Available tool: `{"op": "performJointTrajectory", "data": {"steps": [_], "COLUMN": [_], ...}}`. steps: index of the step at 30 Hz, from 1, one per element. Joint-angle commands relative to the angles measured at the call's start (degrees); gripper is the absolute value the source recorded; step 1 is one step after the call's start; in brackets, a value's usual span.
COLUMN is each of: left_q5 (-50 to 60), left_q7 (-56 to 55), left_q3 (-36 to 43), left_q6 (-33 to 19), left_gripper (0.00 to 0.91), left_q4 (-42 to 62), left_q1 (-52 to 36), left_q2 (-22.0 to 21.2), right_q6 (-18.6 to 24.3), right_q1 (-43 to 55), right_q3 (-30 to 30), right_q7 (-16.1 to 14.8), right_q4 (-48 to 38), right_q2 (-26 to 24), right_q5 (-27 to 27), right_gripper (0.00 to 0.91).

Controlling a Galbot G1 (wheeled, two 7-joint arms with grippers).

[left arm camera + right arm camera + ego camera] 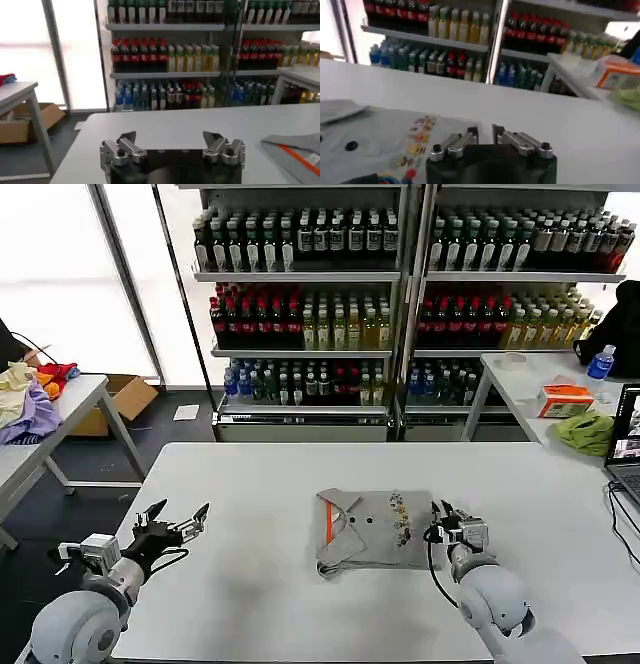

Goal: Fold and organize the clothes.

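Note:
A light grey shirt (375,529) lies folded into a rough square at the middle of the white table (260,484), collar side and orange-red placket toward my left, small multicoloured print near its right edge. My right gripper (443,510) hovers just off that right edge, its fingers a narrow gap apart with bare table between them. In the right wrist view the shirt (380,135) with its print and a dark button lies beside the right gripper (485,131). My left gripper (182,512) stands wide open over the table's left part, empty. In the left wrist view the left gripper (169,136) is well away from the shirt (295,150).
Shelves of drink bottles (300,314) stand behind the table. A side table at the left holds purple, yellow and red garments (30,399), with a cardboard box (125,396) beyond. A table at the right carries a green cloth (588,431), an orange box (565,397) and a laptop (628,439).

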Motion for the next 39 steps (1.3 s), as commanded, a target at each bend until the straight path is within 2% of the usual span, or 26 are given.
{"op": "performJointTrajectory", "data": {"steps": [1,3,4,8,10,11,17,20,23,24,26,31,34,37,39], "left_q5": [0.19,0.21,0.25,0.63,1.09,1.47,1.84,3.13,5.66,5.78,5.76,6.96,8.29,9.03,9.26], "left_q7": [-0.3,-0.33,-0.4,-0.65,-0.79,-0.78,-2.33,-2.93,-3.82,-4.19,-4.54,-4.19,-4.27,-4.23,-4.15], "left_q3": [-0.35,-0.4,-0.41,0.18,0.77,1.12,1.97,1.66,0.84,0.21,-0.34,0.04,0.62,1.0,0.93], "left_q6": [0.32,0.33,0.34,0.65,0.96,1.02,1.41,0.97,-1.05,-1.31,-1.47,-2.27,-2.29,-2.12,-2.08], "left_gripper": [0.907,0.907,0.907,0.907,0.907,0.907,0.907,0.907,0.907,0.907,0.907,0.907,0.907,0.907,0.907], "left_q4": [-1.47,-1.57,-1.61,-2.02,-2.18,-2.13,-2.22,-2.78,-2.94,-3.19,-3.62,-4.3,-3.65,-3.53,-3.71], "left_q1": [0.13,0.6,0.81,1.75,2.34,2.71,2.71,3.19,3.8,3.86,3.97,5.49,5.52,6.07,6.59], "left_q2": [-0.65,-0.77,-0.9,-1.33,-1.49,-1.54,-1.86,-2.22,-3.53,-4.73,-6.25,-9.72,-11.0,-11.05,-10.89], "right_q6": [3.33,0.51,-0.82,-1.18,-1.25,-1.25,-1.16,-1.05,-0.78,-0.1,0.05,0.1,-0.79,-1.06,-1.11], "right_q1": [0.15,-1.49,-2.69,-4.75,-5.09,-5.15,-3.02,-1.55,-1.0,-1.03,-1.65,-2.97,-2.09,0.04,1.59], "right_q3": [0.32,-1.17,-2.45,-6.22,-6.84,-6.87,-5.37,-3.85,-2.58,-2.08,-1.25,-1.09,-3.5,-6.35,-8.08], "right_q7": [3.32,2.6,3.92,10.59,12.64,12.69,12.02,10.88,5.27,2.53,1.54,-2.79,-4.44,-3.83,-3.85], "right_q4": [5.97,10.66,13.24,17.6,18.87,18.94,18.36,19.33,18.99,18.63,18.52,15.34,11.64,7.16,4.05], "right_q2": [3.11,2.53,2.36,2.56,2.55,2.33,-0.37,-0.66,0.05,0.21,0.16,-0.8,0.25,0.49,-0.01], "right_q5": [-14.43,-5.7,1.57,14.25,19.17,20.24,20.63,18.19,5.45,-1.51,-4.51,-5.71,-2.93,3.89,6.25], "right_gripper": [0.907,0.907,0.907,0.907,0.907,0.907,0.907,0.907,0.907,0.907,0.907,0.907,0.907,0.907,0.907]}}
